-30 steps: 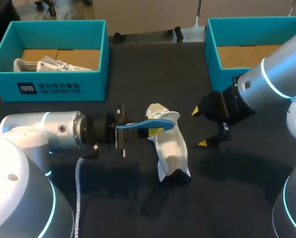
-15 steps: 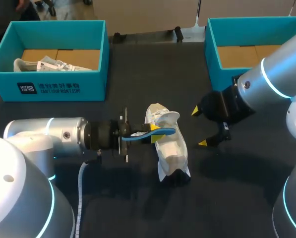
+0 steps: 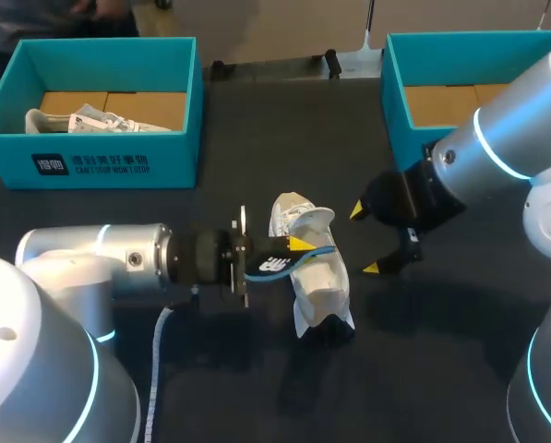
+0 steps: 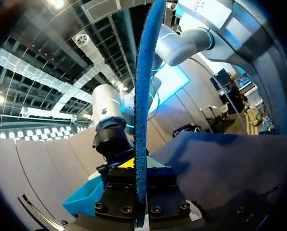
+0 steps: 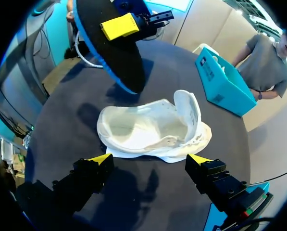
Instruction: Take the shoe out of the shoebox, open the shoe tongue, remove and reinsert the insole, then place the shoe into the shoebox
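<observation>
A white shoe (image 3: pixel 318 281) lies on the black table with its tongue folded back, and it shows under my right gripper as the shoe (image 5: pixel 153 127). My left gripper (image 3: pixel 298 247) is shut on a blue insole (image 3: pixel 280 265) just above the shoe's left side, dark logo side turned outward. In the left wrist view the insole (image 4: pixel 144 96) stands edge-on between the left gripper (image 4: pixel 141 192) jaws. My right gripper (image 3: pixel 362 240) hangs open just right of the shoe. The right wrist view shows the right gripper (image 5: pixel 149 161) above the shoe's side, and the insole (image 5: pixel 114 53) beyond it.
A teal shoebox (image 3: pixel 113 164) at the back left holds another white shoe (image 3: pixel 90 120). A second teal shoebox (image 3: pixel 400 101) at the back right shows only its cardboard floor. A white cable (image 3: pixel 155 369) trails along my left arm.
My left wrist has rolled, turning the insole from nearly edge-on to tilted with its dark logo side showing, and has edged closer to the shoe. My right gripper has shifted slightly left.
</observation>
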